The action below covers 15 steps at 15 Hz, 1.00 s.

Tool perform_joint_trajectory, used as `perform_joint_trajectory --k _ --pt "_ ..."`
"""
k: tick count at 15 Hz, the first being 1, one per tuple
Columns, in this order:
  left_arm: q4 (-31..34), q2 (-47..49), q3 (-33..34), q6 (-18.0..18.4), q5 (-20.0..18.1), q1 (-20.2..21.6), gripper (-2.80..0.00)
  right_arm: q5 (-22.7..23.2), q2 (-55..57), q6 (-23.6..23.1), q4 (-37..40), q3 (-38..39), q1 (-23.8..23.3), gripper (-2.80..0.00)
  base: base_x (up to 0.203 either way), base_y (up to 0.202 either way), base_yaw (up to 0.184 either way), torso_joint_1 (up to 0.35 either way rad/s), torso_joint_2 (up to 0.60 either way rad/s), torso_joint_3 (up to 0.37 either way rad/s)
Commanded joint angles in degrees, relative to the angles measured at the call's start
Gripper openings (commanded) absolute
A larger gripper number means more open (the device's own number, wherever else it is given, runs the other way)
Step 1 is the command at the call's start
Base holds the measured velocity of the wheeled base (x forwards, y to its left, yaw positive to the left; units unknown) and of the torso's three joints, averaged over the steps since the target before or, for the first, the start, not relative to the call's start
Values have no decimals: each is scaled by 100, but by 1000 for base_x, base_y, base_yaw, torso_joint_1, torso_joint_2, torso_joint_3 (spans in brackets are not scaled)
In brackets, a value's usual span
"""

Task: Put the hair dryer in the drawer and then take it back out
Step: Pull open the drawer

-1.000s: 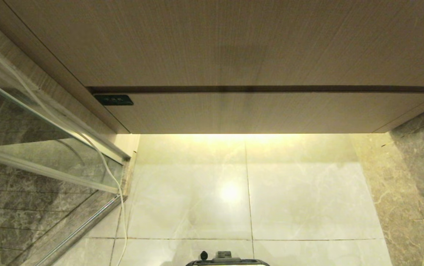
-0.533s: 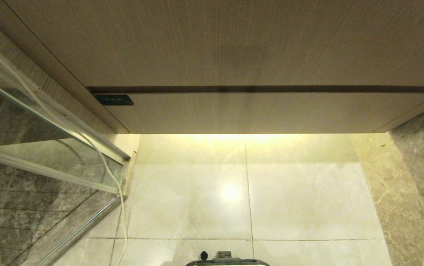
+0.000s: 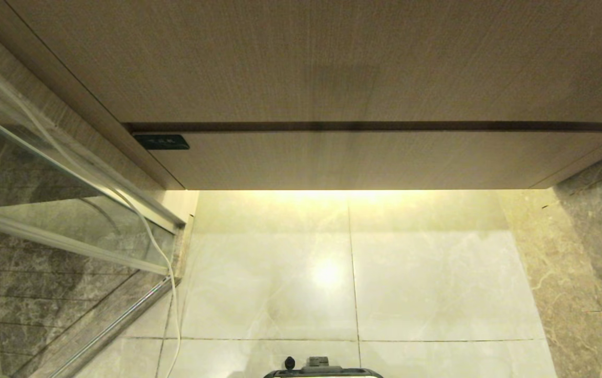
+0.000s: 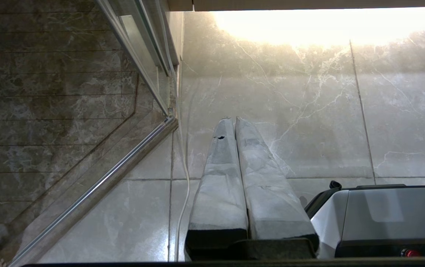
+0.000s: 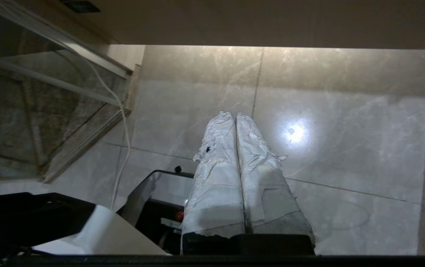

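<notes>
Head view: wood-grain cabinet front fills the upper half. The drawer (image 3: pixel 374 160) is the lower, shallower panel, pushed in flush, with a dark gap separating it from the taller panel (image 3: pixel 332 58) above. A small black plate (image 3: pixel 161 142) sits at the drawer's upper left corner; it bears pale marks, possibly lettering, too small to read. No other writing or brand is legible in any view.

Below the cabinet, a warm light strip washes the pale marble floor tiles (image 3: pixel 426 283). A glass shower screen (image 3: pixel 43 210) in metal frame stands at left, with a thin white cord (image 3: pixel 149 239) trailing down along its edge to the floor. The top of the robot base (image 3: pixel 321 370) is just visible at the bottom edge.

Neither arm shows in the head view; only the wrist cameras give them.

Left wrist view: left gripper (image 4: pixel 232 120) pointing down over the floor, wrapped fingers pressed together with nothing between them. The white cord runs just beside it, and the base's grey cover (image 4: pixel 379 215) lies alongside (a red button at its edge).

Right wrist view: right gripper (image 5: pixel 233 115) also clenched on nothing, its wrapping crumpled and torn, hanging over the tiles with the cabinet's front beyond.

The hair dryer appears in none of the three views; its place cannot be told.
</notes>
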<state>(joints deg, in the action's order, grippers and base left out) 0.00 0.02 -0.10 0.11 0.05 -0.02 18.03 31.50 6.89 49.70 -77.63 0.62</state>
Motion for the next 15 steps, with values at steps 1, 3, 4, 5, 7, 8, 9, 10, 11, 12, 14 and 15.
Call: perform_joint_trajectory --k 1,3,4,5,7,8,9,10,11,12,14,15 --pt "0 -2 1 -2 4 2 -280 282 1139 67 619 -1145 84 -280 0 0 0 0 0 0" --pt "0 -2 1 -2 4 2 -280 791 1685 66 1071 -1688 120 -280 0 0 0 0 0 0" --pt "0 -2 1 -2 4 -6 -280 949 1883 46 1189 -1793 148 -280 0 0 0 0 0 0" --pt "0 -2 1 -2 4 -6 -280 1022 2037 20 1239 -1855 196 -280 0 0 0 0 0 0" --pt "0 -2 1 -2 4 2 -280 1089 2395 -365 1329 -1877 389 -280 0 0 0 0 0 0" --pt "0 -2 1 -2 4 -6 -280 1121 2580 -696 1459 -1854 586 -280 0 0 0 0 0 0" --pt "0 -2 1 -2 4 2 -280 1085 2793 -1183 1589 -1831 837 -280 0 0 0 0 0 0" --pt "0 -2 1 -2 4 -6 -280 936 2968 -1779 1690 -1794 957 -280 0 0 0 0 0 0" --pt "0 -2 1 -2 4 2 -280 704 3122 -2351 1822 -1710 1003 -280 0 0 0 0 0 0" --pt "0 -2 1 -2 4 1 -280 571 3282 -2834 1971 -1610 1026 -280 0 0 0 0 0 0" --pt "0 -2 1 -2 4 2 -280 708 3537 -3135 2042 -1473 1082 -280 0 0 0 0 0 0" --pt "0 -2 1 -2 4 2 -280 1010 3623 -3198 2018 -1348 1103 -280 0 0 0 0 0 0"
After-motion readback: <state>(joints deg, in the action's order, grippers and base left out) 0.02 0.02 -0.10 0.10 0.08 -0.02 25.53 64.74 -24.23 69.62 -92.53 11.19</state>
